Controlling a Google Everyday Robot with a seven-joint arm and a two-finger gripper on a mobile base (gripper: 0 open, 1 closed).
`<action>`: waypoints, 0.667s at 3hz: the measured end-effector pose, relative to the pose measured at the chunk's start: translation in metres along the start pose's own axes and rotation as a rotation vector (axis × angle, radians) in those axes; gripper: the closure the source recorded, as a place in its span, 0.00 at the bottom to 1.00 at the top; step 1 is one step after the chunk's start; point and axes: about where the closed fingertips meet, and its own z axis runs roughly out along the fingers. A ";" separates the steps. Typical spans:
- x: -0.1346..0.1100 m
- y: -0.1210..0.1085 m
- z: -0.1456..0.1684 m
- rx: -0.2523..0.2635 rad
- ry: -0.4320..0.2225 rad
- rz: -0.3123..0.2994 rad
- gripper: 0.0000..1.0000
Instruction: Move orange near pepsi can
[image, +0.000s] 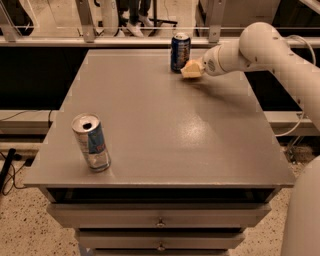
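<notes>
The gripper (191, 70) sits low over the worktop (165, 130) close to the far edge, right of its middle, at the end of a white arm (260, 47) that reaches in from the far right corner. Its pale yellowish tip is just beside the pepsi can (180, 51), on the can's right and slightly nearer the front. Whether the two touch cannot be told, but the gripper is grasping something. The orange is at the tip, held in the gripper. The pepsi can stands upright by the far edge. A slimmer silver-and-blue can (91, 142) stands upright near the front left corner, well apart from both. Drawers (160, 220) run under the front edge, and a rail (100, 41) runs behind the far edge
</notes>
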 end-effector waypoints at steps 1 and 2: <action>-0.006 0.000 0.008 -0.013 0.005 0.005 0.84; -0.008 0.001 0.010 -0.018 0.015 0.002 0.61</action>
